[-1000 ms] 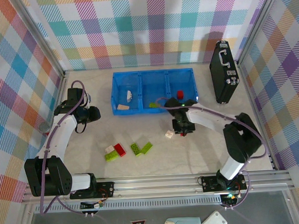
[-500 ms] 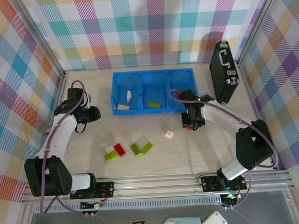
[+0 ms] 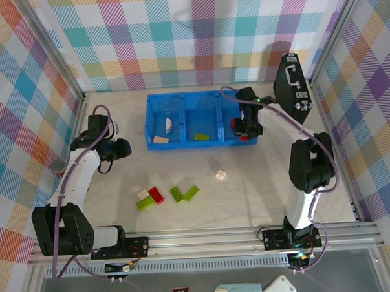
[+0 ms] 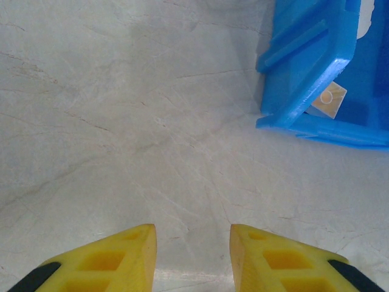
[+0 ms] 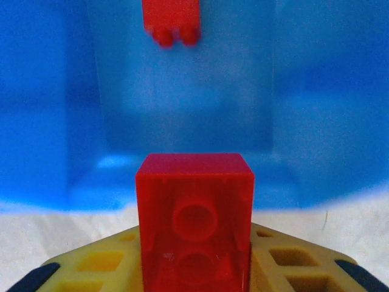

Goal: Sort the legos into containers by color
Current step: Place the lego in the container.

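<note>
right jaws moved up to tray, clamping red lego; left jaws apart.

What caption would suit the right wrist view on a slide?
Right gripper holds a red lego facing the blue tray, where another red lego already lies.

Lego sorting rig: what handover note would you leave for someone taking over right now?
Left gripper: jaws open over bare table beside the tray.
Right gripper: jaws shut on a held red brick at the right compartment's edge.
Sorted: two cream bricks left, one green brick middle, one sorted red brick right.
To do: drop the held one, then sort six loose bricks.
</note>
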Available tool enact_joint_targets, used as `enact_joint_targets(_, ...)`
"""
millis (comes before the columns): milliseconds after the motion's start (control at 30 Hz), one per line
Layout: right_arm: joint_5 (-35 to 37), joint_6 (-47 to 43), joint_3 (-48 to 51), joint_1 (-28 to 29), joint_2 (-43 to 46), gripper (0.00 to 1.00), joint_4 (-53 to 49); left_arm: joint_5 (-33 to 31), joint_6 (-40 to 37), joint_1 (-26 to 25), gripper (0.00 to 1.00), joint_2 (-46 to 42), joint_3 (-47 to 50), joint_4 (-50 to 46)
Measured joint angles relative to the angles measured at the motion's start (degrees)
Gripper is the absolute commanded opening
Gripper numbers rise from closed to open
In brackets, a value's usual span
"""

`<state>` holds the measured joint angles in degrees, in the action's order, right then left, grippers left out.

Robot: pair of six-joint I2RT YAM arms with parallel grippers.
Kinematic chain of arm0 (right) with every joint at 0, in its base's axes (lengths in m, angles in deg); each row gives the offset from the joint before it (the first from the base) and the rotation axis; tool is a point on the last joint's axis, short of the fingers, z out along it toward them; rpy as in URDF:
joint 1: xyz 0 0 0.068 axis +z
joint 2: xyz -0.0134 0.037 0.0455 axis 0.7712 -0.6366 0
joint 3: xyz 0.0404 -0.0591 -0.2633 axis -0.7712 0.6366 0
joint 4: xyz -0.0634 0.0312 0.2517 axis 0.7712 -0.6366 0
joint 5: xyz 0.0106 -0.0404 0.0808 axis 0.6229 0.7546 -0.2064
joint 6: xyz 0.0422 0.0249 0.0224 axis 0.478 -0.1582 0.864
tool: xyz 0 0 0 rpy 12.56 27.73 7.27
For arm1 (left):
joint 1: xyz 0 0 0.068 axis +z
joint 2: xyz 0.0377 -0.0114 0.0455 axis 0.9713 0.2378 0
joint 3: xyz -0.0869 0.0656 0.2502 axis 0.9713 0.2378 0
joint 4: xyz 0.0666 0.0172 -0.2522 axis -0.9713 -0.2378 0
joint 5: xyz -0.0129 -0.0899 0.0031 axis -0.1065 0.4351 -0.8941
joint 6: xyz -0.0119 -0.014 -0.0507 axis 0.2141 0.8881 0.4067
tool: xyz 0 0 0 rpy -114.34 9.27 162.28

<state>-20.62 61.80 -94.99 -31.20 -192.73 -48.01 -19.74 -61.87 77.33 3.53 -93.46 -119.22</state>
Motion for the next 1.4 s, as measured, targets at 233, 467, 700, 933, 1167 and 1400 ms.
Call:
enact_joint_targets(233, -0.9, -2.8, -12.3, -2.9, -10.1, 0.38, -1.9, 0.0, 0.0, 0.0, 0.37, 0.0, 0.0, 0.0)
enact_joint_targets(467, -1.4, -4.9, -23.4, -3.6, -19.4, 0.39, -4.9, 0.0, -0.1, 0.0, 0.37, 0.1, 0.0, 0.0)
enact_joint_targets(700, 1.0, -7.0, -32.0, -3.6, -25.7, 0.4, -8.2, 0.0, -0.2, 0.0, 0.36, 0.9, 0.0, 0.0)
enact_joint_targets(933, 3.5, -7.0, -33.3, -3.6, -27.3, 0.42, -9.4, 0.0, -0.4, 0.0, 0.36, 1.4, 0.0, 0.0)
enact_joint_targets(1167, 4.2, -6.9, -33.5, -3.6, -27.5, 0.45, -9.6, 0.0, -0.6, 0.2, 0.36, 1.6, 0.0, 0.0)
enact_joint_targets(1400, 4.1, -6.7, -33.8, -3.6, -27.7, 0.48, -9.8, 0.1, -0.7, 0.2, 0.36, 1.6, 0.0, 0.0)
